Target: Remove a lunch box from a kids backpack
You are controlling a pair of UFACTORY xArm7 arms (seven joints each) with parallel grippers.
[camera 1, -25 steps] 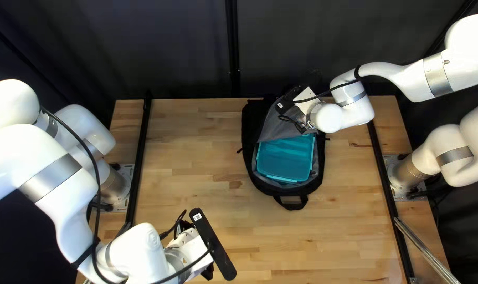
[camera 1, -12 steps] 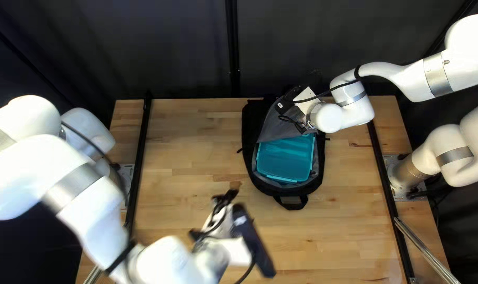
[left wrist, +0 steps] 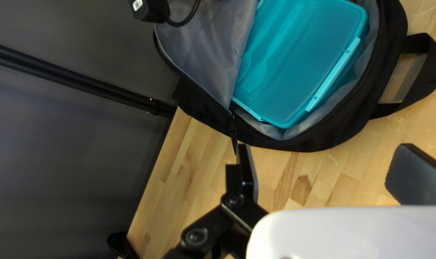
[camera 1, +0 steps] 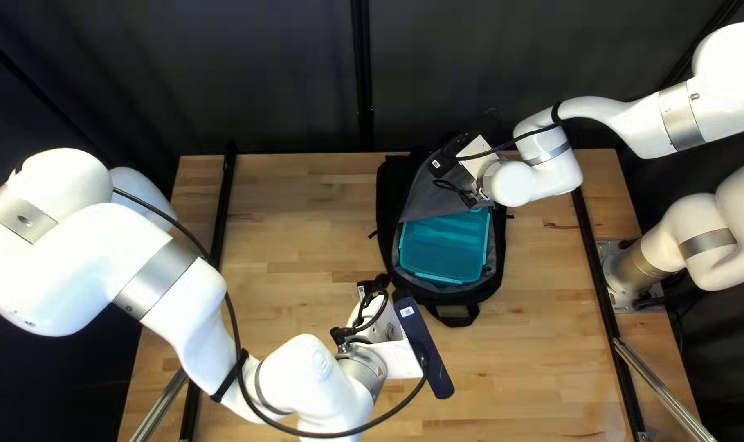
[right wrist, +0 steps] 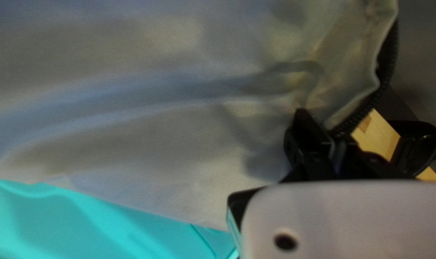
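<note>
At the left of the top left view, the white left arm (camera 1: 171, 286) reaches over the wooden table (camera 1: 282, 221). Its left gripper (camera 1: 382, 321) is near the carry handle (camera 1: 454, 321) of a black backpack (camera 1: 496, 272). In the left wrist view, the two fingers (left wrist: 248, 175) stand wide apart with nothing held; the teal lunch box is ahead of them, well apart, beyond the backpack's near edge.

Just right of centre in the top left view, the backpack lies unzipped, handle toward the view's bottom. The lunch box (camera 1: 444, 245) lies inside it against gray lining, its far end partly covered by a gray flap (camera 1: 429, 196).

Farther right, the right arm (camera 1: 605, 110) reaches in to the flap, over the backpack's far end. The right wrist view shows the right gripper (camera 1: 476, 157) clamped on the flap near its zippered edge, with the lunch box beside the gripper.
</note>
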